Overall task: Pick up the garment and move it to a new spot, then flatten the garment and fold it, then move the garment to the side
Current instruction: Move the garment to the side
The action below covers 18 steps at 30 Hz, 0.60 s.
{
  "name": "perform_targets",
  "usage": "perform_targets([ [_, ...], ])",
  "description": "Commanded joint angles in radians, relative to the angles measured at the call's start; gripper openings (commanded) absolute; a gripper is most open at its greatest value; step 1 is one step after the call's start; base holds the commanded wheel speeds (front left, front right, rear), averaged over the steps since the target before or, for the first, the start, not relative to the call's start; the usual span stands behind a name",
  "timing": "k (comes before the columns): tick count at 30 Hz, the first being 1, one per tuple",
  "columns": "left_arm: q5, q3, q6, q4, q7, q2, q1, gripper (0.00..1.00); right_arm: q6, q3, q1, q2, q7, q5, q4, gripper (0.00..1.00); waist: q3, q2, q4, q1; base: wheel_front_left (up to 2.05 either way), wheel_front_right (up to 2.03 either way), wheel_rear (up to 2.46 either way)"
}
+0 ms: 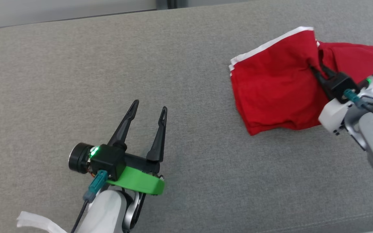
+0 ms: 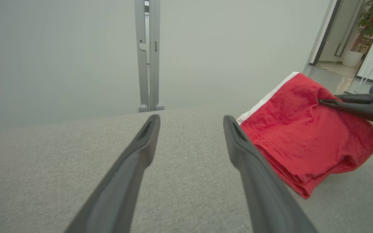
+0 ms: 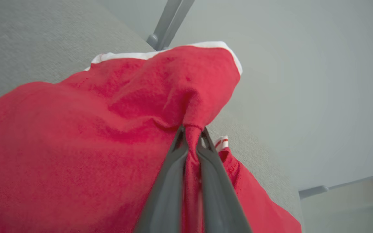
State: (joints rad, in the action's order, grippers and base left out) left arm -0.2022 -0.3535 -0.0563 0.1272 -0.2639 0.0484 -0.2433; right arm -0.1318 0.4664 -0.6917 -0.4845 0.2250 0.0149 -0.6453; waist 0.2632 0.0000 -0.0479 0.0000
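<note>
Right gripper (image 3: 191,132) fingers pinch shut on a raised fold of the red, white-trimmed cloth garment (image 1: 270,87) at the right of the grey woven surface (image 1: 173,48). I'm moving it quickly; my left gripper (image 1: 150,106) hangs spread, well apart.

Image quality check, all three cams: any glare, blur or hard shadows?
Head view: flat, even light, only a soft shadow under the garment, the moving right gripper and the cloth near it slightly blurred. Left wrist view: own fingers go soft close to the lens, and the doorway at top right is bright. Right wrist view: no glare where the right gripper pinches the red fabric.
</note>
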Motion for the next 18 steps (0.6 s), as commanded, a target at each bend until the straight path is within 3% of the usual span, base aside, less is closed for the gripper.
perform_targets([
  [1, 0.015, -0.005, -0.007, -0.009, 0.000, 0.004, -0.029, 1.00, 0.002, 0.015, -0.028, -0.036, -0.011, -0.014, 0.018, 0.00, 0.067, 0.0000, -0.081, 0.0000, 0.00, 0.00, 0.00],
  [9, 0.046, -0.056, -0.024, -0.013, 0.000, 0.005, -0.110, 1.00, 0.002, 0.051, -0.103, -0.240, -0.060, -0.074, 0.023, 0.00, 0.147, 0.0000, -0.125, 0.0000, 0.00, 0.00, 0.00],
  [18, 0.050, -0.063, -0.026, -0.005, 0.000, 0.005, -0.145, 1.00, 0.002, -0.033, -0.141, -0.297, -0.068, -0.140, -0.065, 0.00, 0.203, 0.0000, -0.106, 0.0000, 0.00, 0.00, 0.00],
])
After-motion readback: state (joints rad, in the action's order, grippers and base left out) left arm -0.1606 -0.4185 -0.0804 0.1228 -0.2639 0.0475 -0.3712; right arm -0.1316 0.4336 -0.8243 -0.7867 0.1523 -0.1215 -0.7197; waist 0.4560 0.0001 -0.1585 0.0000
